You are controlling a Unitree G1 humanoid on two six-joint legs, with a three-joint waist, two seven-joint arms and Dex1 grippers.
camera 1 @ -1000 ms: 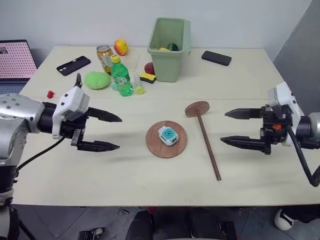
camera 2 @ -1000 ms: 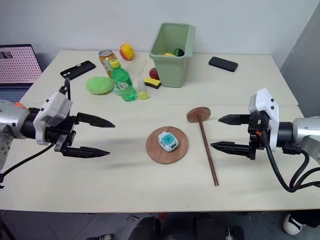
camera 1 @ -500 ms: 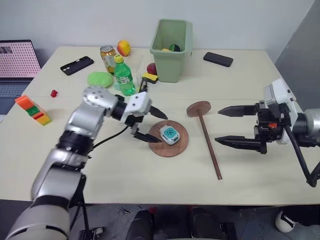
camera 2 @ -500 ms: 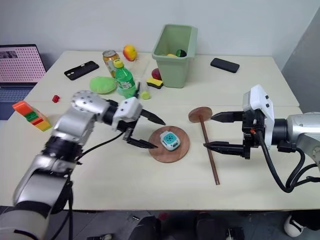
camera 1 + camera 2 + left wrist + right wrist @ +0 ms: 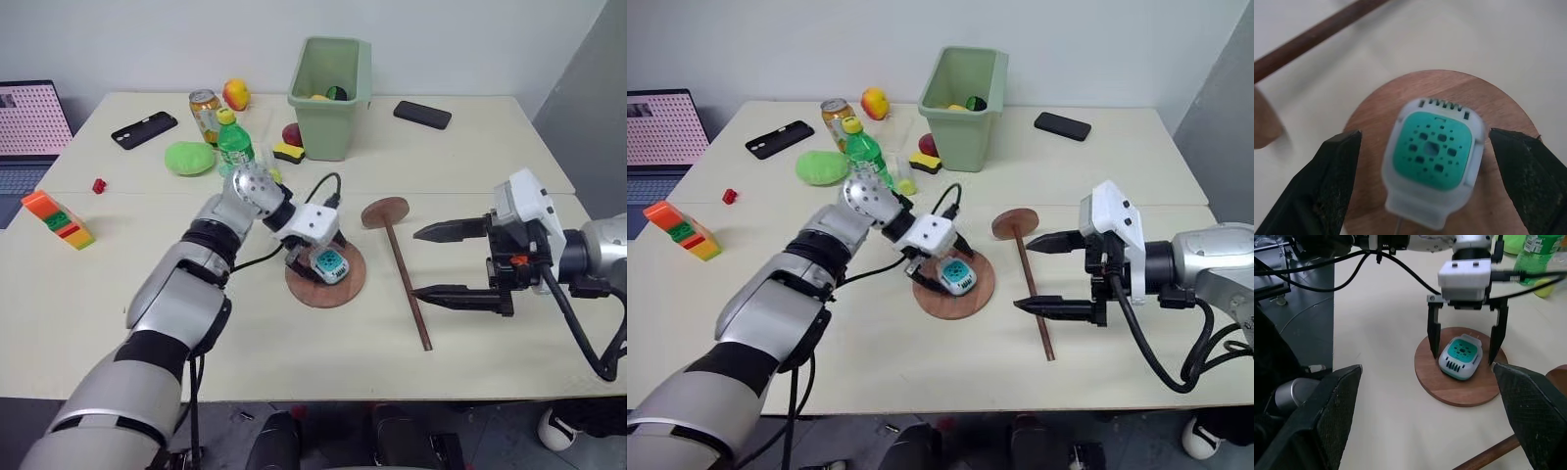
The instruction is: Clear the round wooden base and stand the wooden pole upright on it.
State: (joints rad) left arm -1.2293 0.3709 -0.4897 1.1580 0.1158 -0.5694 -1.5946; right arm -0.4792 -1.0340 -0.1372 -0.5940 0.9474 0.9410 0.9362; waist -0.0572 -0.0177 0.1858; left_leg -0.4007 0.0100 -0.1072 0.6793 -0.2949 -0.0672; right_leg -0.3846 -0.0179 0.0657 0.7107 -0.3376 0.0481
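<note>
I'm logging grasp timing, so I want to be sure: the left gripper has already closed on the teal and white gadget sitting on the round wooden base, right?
Not quite. The left gripper is open, its fingers straddling the teal and white gadget with a gap on each side; the right wrist view shows this. The gadget does sit on the round wooden base.

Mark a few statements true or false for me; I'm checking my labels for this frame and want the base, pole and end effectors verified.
1. A white-and-teal gadget lies on the round wooden base. True.
2. The left end effector is shut on the gadget. False: its fingers stand open on either side of it.
3. The wooden pole stands upright. False: it lies flat on the table.
4. The right end effector is open and holds nothing. True.
</note>
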